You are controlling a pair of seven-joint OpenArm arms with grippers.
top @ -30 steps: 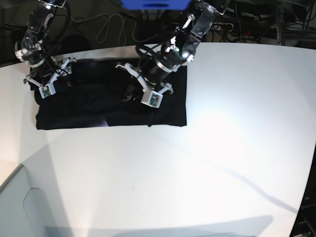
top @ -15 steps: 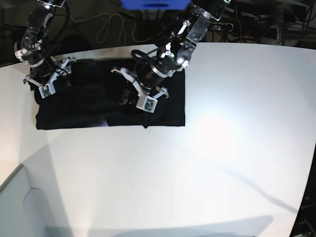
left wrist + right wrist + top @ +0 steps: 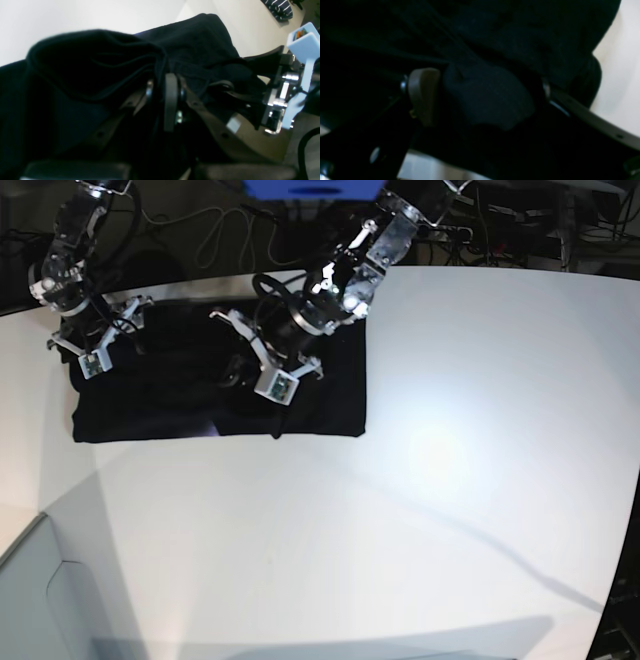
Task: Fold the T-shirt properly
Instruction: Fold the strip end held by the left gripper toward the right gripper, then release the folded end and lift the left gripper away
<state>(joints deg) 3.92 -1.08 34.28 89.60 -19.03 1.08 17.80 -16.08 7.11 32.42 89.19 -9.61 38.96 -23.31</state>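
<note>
Left gripper, jaws almost together, pinches a bunched fold of the T-shirt over the middle of the cloth, at the far left part of the white table. Right gripper stands wide at the shirt's left end, with a lump of cloth between its pads – it seems not to be clamped, though the view is dark. If the left arm pulls, the unheld end may drag and wrinkle the fold. Cables lie beyond the far edge; nothing blocks the way.
</note>
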